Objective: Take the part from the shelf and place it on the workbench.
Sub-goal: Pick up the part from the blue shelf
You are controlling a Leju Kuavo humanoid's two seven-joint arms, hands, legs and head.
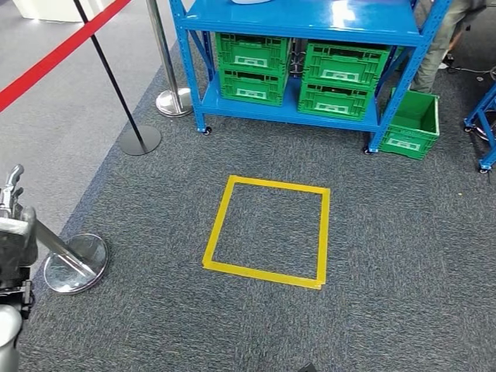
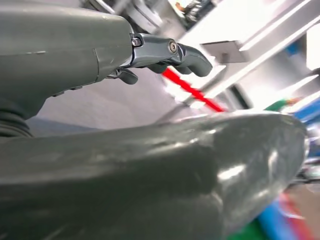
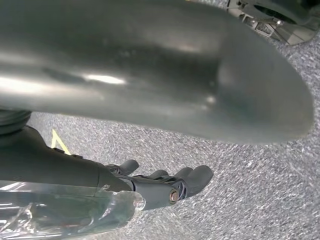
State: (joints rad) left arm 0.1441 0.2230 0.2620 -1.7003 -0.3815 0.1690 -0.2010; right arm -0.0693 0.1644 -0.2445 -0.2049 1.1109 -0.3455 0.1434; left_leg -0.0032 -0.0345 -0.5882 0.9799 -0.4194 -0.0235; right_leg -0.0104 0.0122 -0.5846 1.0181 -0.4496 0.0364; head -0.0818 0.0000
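Shelf (image 1: 304,23) holds green crates (image 1: 253,66); left robot hand (image 2: 75,50) and right robot hand (image 3: 151,187) spread apart, holding nothing.

Right hand (image 3: 158,185) over grey carpet (image 3: 245,190), thick grey thumb (image 3: 170,70) blurred and large across the view. Darker fingers (image 3: 192,180) extended together, slightly curled, gripping nothing visible. Crinkled clear plastic (image 3: 64,212) lies along the hand's base. Yellow tape (image 3: 58,141) on the carpet beyond the palm.

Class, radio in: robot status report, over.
Left hand open. Right hand: clear plastic alongside, grip unclear. Blue shelf ahead, part unidentified. Stanchion base near left hand.
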